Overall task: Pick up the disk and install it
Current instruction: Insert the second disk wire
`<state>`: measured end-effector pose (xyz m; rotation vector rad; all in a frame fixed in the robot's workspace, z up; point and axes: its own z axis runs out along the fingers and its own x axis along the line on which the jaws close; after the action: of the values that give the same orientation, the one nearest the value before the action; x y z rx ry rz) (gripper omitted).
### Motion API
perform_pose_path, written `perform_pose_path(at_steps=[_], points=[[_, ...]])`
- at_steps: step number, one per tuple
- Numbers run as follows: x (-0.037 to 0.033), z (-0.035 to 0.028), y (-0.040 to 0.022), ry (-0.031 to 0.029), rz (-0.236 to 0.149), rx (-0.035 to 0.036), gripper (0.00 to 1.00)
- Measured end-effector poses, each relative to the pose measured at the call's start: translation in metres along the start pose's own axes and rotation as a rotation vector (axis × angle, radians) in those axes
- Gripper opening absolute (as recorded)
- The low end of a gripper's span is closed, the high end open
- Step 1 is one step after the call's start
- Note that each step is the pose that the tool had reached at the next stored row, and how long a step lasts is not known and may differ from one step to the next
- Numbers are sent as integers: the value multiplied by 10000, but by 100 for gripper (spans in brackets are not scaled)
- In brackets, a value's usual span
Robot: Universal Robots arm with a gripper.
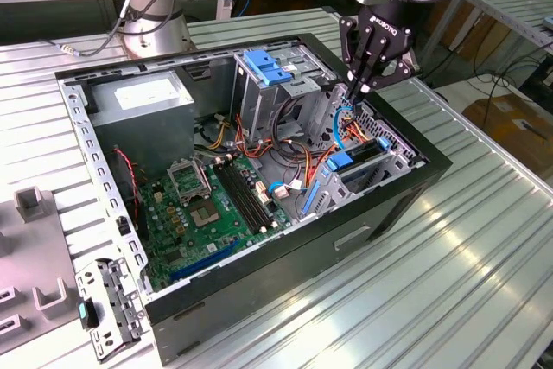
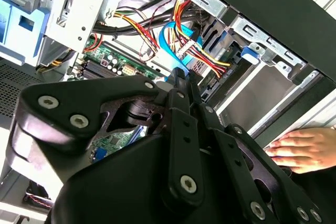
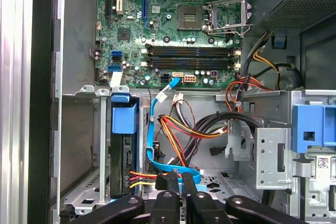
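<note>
The disk (image 1: 365, 153) stands on edge in the lower drive bay of the open computer case (image 1: 285, 270), a blue rail (image 1: 340, 162) at its end. In the first wrist view the disk (image 3: 121, 163) is a dark slab under that blue rail (image 3: 124, 119), with red, yellow and orange power wires (image 3: 140, 176) running to it. My gripper (image 1: 356, 92) reaches down into the case just beside the bay. Its fingers are shut on the end of a flat blue data cable (image 3: 155, 145), as both wrist views show (image 3: 179, 179) (image 2: 181, 74).
A grey power-supply box (image 1: 143, 97) fills the case's far corner, and a metal drive cage with a blue handle (image 1: 268, 66) stands to the left of my gripper in the exterior view. The green motherboard (image 1: 207, 200) lies on the case floor. A person's hand (image 2: 304, 148) rests against the case's outer wall. Grey fixtures (image 1: 34, 248) sit at the exterior view's left.
</note>
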<state>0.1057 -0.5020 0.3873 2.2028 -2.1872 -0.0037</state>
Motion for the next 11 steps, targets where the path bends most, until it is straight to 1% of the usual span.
perform_pose_path(at_steps=[5,7,9,11], points=[[0,-3,0,1,0,0,18],[-2,-25,1,3,0,0,18],[-4,-69,2,9,0,0,18],[-3,-93,2,17,0,0,18]])
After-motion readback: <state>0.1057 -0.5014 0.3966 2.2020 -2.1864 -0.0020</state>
